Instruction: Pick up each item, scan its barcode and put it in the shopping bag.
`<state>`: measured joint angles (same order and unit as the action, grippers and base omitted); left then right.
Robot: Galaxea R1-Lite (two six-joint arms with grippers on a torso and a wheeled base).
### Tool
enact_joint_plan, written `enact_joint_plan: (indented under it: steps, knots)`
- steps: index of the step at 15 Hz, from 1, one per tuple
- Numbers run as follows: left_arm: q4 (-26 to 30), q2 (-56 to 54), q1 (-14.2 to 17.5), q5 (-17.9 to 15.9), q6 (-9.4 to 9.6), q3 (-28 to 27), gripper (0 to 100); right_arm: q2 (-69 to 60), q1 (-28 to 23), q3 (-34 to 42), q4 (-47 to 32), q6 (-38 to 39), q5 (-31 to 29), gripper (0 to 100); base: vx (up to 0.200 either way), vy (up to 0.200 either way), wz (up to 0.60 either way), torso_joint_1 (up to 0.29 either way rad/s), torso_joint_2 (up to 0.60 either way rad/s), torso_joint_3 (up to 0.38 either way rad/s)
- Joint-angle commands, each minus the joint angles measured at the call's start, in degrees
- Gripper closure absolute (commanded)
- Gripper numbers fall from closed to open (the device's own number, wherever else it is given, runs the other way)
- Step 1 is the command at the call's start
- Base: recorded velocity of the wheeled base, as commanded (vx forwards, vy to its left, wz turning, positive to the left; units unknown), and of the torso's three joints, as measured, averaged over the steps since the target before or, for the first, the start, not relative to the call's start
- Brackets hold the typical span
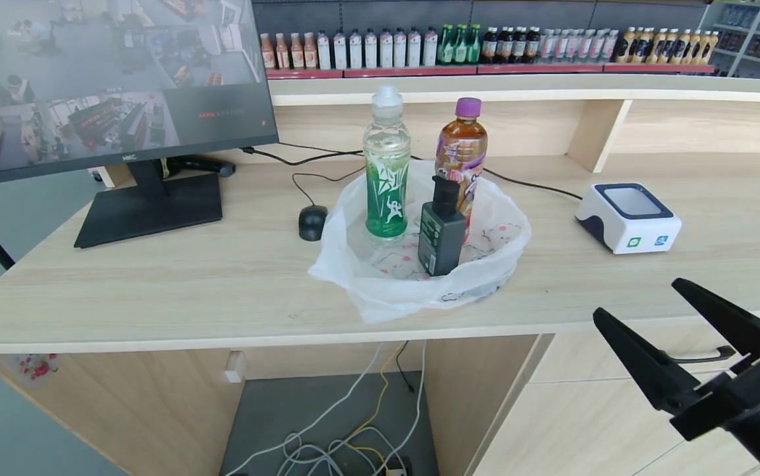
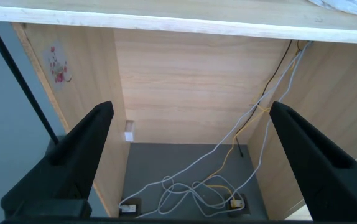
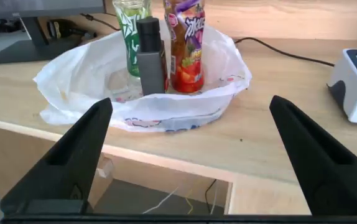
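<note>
Fingers [image 1: 637, 360] apart; crumpled white shopping bag [image 1: 386, 297]

My head camera looked forward and down from above the counter [image 1: 155, 291], set far enough back to take in the monitor [image 1: 108, 79], the shopping bag [image 1: 419, 291], the scanner [image 1: 628, 218] and the store shelves [image 1: 485, 46] behind. My right wrist camera sat low, just off the counter's front edge, facing across it at the bag from close by. It shared the bag and scanner with the head view. My left wrist camera hung in front of the countertop, facing into the open bay [image 2: 185, 93] with its cables [image 2: 191, 186], which the head view caught at its lower edge.
</note>
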<state>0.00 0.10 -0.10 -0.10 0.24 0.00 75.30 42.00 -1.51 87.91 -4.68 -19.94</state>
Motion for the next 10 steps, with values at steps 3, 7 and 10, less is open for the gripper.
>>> enact_joint_plan:
  steps: [3, 7, 10]
  knots:
    - [0.0, 0.0, 0.0, 0.0, 0.02, 0.0, 0, -10.9, 4.7, 1.5, -8.1, -1.5, 0.2, 0, 0.0, 0.0, 0.0, 0.0, 0.0, 0.0]
    - [0.1, 0.0, 0.0, 0.0, 0.02, 0.0, 0, -63.7, 11.3, 0.2, -74.5, -3.1, 5.7, 0, 0.0, 0.0, 0.0, 0.0, 0.0, 0.0]
    - [0.0, 0.0, 0.0, 0.0, 0.02, 0.0, 0, -74.1, 11.4, -2.7, -92.6, -3.6, 10.1, 0, 0.0, 0.0, 0.0, 0.0, 0.0, 0.0]
